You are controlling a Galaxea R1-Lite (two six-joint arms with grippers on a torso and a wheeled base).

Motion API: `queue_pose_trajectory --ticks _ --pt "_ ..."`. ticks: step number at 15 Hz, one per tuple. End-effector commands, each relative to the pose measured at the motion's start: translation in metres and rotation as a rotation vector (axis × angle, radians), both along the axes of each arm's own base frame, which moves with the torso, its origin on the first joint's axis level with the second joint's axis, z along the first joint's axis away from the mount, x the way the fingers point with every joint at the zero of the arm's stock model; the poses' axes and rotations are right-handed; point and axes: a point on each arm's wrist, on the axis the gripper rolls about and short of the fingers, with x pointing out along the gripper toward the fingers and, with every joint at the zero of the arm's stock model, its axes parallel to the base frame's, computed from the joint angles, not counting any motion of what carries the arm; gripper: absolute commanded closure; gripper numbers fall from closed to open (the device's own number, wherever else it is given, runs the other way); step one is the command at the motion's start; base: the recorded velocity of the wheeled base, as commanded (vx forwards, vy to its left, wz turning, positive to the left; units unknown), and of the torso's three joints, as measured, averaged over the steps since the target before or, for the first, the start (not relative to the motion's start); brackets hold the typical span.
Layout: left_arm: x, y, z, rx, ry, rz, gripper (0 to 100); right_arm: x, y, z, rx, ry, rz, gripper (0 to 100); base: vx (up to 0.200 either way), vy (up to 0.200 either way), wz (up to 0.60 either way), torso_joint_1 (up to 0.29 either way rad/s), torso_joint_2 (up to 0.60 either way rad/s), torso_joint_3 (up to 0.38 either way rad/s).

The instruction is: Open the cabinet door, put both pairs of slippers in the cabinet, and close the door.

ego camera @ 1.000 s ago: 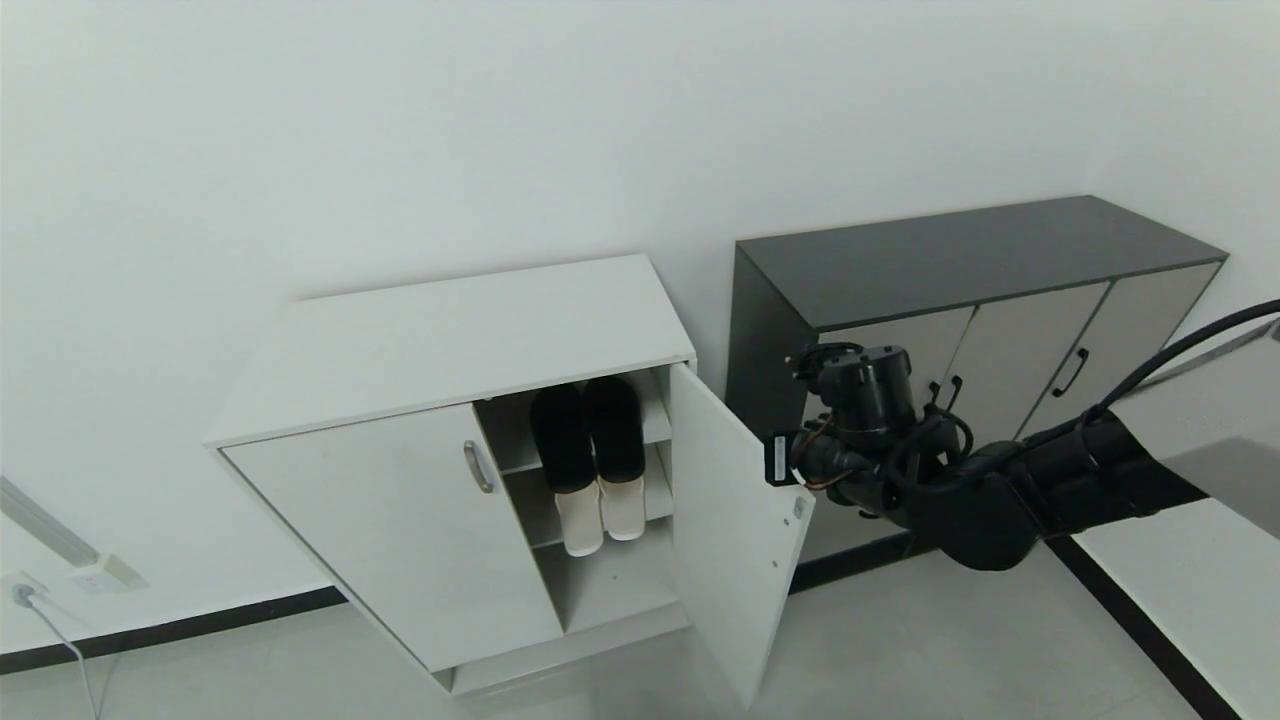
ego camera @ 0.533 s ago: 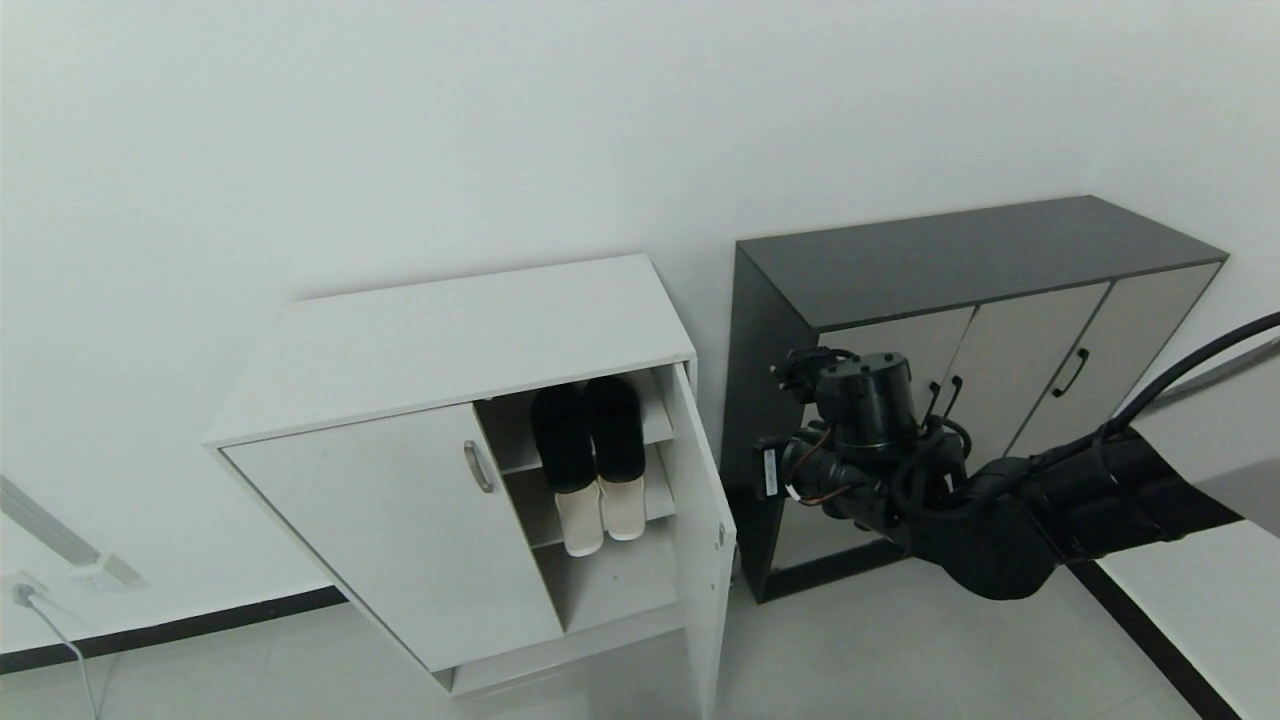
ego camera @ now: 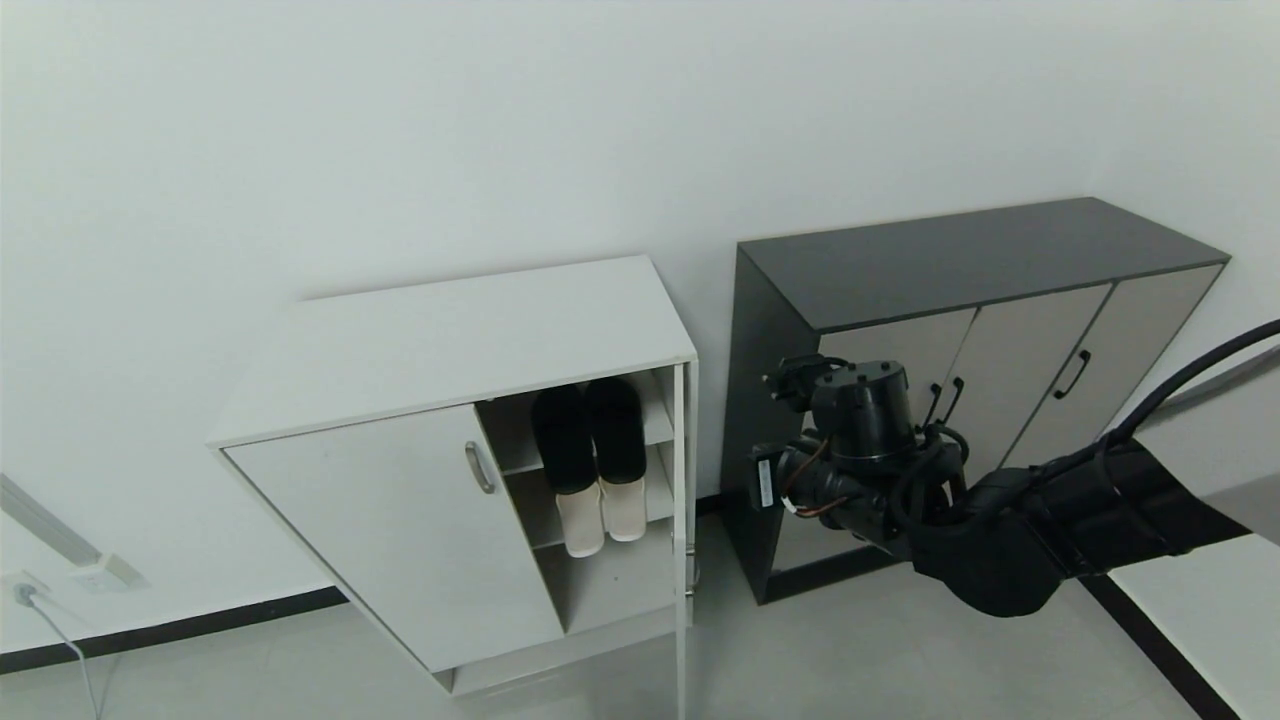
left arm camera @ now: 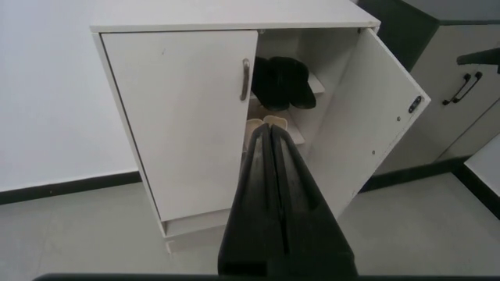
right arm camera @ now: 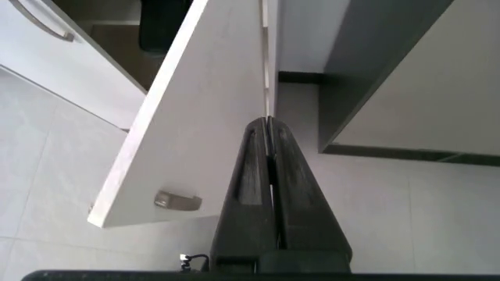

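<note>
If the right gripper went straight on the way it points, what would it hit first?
Probably the open cabinet door, on its outer face; the right gripper points at it from close by.

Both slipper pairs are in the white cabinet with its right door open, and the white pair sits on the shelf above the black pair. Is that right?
Not quite. The head view shows the black pair on the upper shelf, above the white pair. Both are in the white cabinet, right door open.
</note>
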Motion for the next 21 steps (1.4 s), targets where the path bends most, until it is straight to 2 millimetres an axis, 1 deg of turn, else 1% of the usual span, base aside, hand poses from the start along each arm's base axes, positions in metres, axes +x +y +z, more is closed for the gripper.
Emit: queue_pose_trajectory --ticks 1,4,7,10,11,13,15,16,18,20,21 --pt "0.000 0.000 0.000 0.000 0.000 0.002 100 0.000 0.000 0.002 0.005 -0.003 0.003 100 0.000 0.000 0.60 -0.007 0.01 0.002" --pt "0.000 0.000 0.000 0.000 0.000 0.003 100 0.000 0.000 0.002 0.010 -0.003 0.009 100 0.000 0.000 0.60 0.009 0.01 0.002" --pt "0.000 0.000 0.000 -0.002 0.000 0.003 100 0.001 -0.001 0.001 0.025 -0.025 0.035 100 0.000 0.000 0.00 0.000 0.00 0.000" --pt "0.000 0.000 0.000 -0.002 0.000 0.002 100 0.006 -0.017 0.001 -0.001 -0.095 0.015 100 0.000 0.000 0.00 0.000 0.00 0.000" --pt "0.000 0.000 0.000 -0.002 0.000 0.003 100 0.004 -0.028 0.000 -0.030 -0.113 0.009 100 0.000 0.000 0.00 0.000 0.00 0.000" --pt "0.000 0.000 0.000 0.000 0.000 0.002 100 -0.001 -0.042 -0.005 -0.068 -0.094 0.003 100 0.000 0.000 0.00 0.000 0.00 0.000" --pt "0.000 0.000 0.000 0.000 0.000 0.003 100 -0.002 -0.053 -0.009 -0.082 -0.074 -0.018 100 0.000 0.000 0.00 0.000 0.00 0.000" --pt "0.000 0.000 0.000 0.000 0.000 0.003 100 -0.002 -0.055 -0.010 -0.085 -0.070 -0.023 100 0.000 0.000 0.00 0.000 0.00 0.000" --pt "0.000 0.000 0.000 0.000 0.000 0.003 100 -0.003 -0.060 -0.018 -0.103 -0.043 -0.032 100 0.000 0.000 0.00 0.000 0.00 0.000" --pt "0.000 0.000 0.000 0.000 0.000 0.002 100 -0.002 -0.061 -0.026 -0.116 -0.022 -0.033 100 0.000 0.000 0.00 0.000 0.00 0.000" --pt "0.000 0.000 0.000 0.000 0.000 0.003 100 0.000 -0.059 -0.034 -0.126 -0.006 -0.032 100 0.000 0.000 0.00 0.000 0.00 0.000"
